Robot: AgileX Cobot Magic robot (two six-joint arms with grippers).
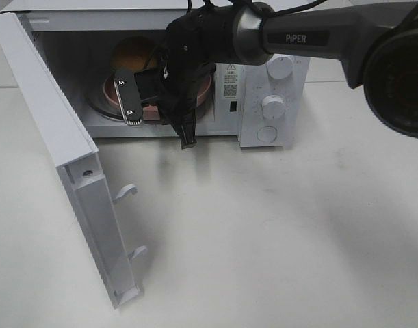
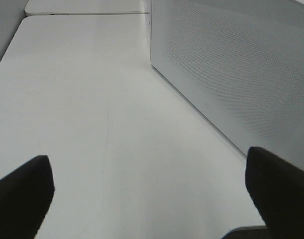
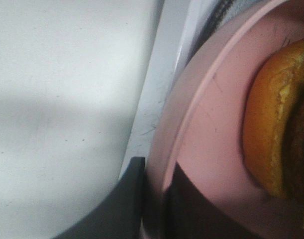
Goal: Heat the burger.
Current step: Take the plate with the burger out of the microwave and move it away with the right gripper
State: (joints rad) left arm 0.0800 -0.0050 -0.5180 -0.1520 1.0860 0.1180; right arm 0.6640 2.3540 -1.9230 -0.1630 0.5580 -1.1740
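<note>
Your one burger [image 1: 135,52], its bun glossy golden-brown, sits on one pink plate [image 1: 203,87] inside the microwave [image 1: 277,75]. The right end effector [image 3: 154,199] blocks most of the opening and pinches the plate's rim. The door [image 1: 72,164] hangs wide open over the white counter [image 1: 277,232]. You see three knobs. The left end effector [image 2: 152,199] is spread, grasping nothing.
</note>
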